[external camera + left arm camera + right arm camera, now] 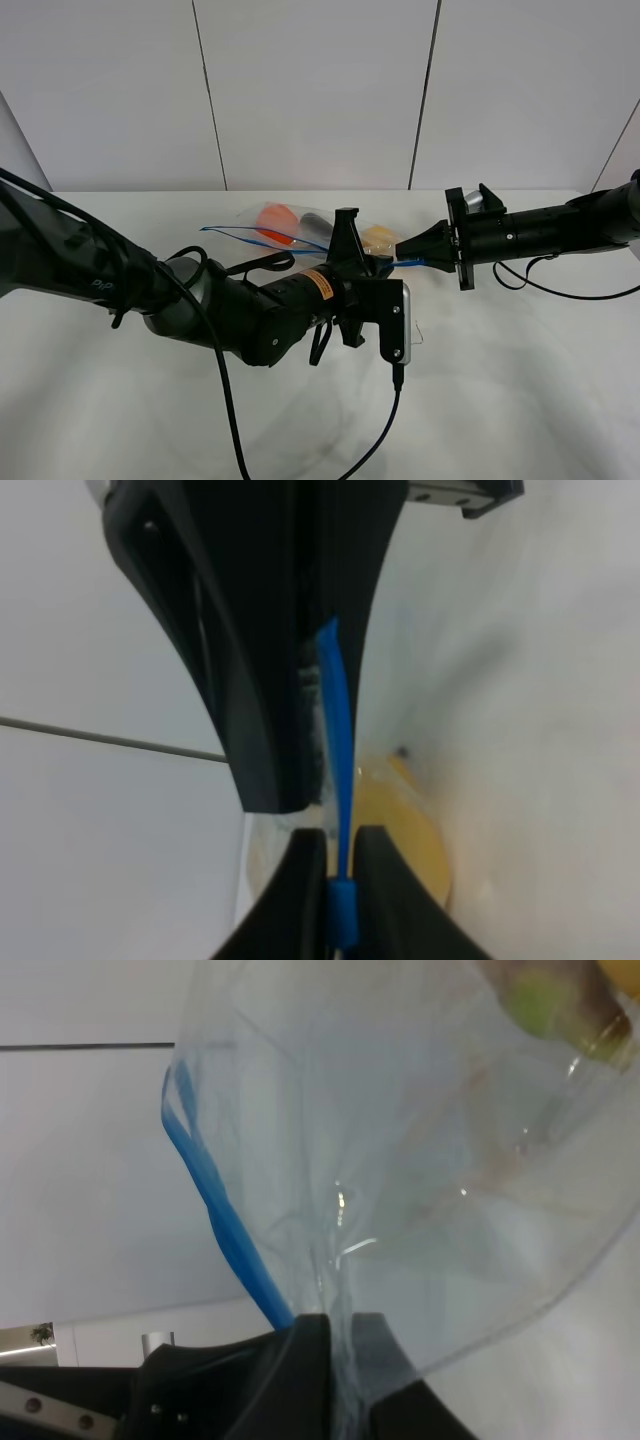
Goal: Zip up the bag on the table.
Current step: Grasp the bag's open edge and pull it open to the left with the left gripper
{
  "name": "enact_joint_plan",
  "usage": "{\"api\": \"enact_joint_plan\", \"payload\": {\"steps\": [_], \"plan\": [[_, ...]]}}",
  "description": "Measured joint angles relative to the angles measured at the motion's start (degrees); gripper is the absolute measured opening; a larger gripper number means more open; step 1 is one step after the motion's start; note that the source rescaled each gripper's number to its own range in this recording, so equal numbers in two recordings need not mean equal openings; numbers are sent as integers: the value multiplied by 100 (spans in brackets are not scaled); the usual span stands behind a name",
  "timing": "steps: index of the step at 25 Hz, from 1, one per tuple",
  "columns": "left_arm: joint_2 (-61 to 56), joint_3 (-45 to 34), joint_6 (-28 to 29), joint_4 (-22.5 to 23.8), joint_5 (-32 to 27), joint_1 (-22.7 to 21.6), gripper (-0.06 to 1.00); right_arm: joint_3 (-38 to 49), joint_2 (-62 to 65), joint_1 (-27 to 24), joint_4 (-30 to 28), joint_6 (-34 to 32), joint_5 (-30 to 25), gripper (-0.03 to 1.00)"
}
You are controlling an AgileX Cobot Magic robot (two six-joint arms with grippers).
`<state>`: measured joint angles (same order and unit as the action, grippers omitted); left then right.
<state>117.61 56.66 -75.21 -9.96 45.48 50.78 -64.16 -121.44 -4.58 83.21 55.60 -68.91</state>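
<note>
- Closing the zip is, as I judge it, the step you are in. Both grippers are on the blue edge, and the sealing stroke looks barely begun.
- Your left gripper [348, 240] is clenched on the zipper strip [335, 710]. In the left wrist view the blue band runs straight between its two black fingers [250, 680] with no gap showing.
- Your right gripper [405, 250] is pinched shut on the near end of the bag [290, 225]. Its own camera shows clear film and the blue strip running down into the closed tips [340, 1335].
- The two grippers sit just beside each other on the same strip. The right one's tips also appear in the left wrist view [340, 865], nipping the blue band.
- The bag hangs between and beyond them over the far part of the table [500, 380], with orange produce [275, 218] and a yellow piece [378, 238] visible through it. You cannot tell whether its underside rests on the tabletop.
- Away from the right gripper, the strip appears to split into two blue lines [175, 1100], so that stretch reads as unsealed.
- The next move probably calls for the right gripper to anchor its end while the left slides along the strip toward the far corner. Pinch firmly enough to press the tracks together, yet lightly enough to glide.
</note>
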Motion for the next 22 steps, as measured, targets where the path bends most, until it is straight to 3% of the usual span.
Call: {"api": "enact_joint_plan", "payload": {"steps": [15,22], "plan": [[0,-6,-355,-51,8,-292,1,0,0,17,159,0,63,0],[-28,-444,-493,-40,540,-518,1,-14,0,17,157,0,53,0]]}}
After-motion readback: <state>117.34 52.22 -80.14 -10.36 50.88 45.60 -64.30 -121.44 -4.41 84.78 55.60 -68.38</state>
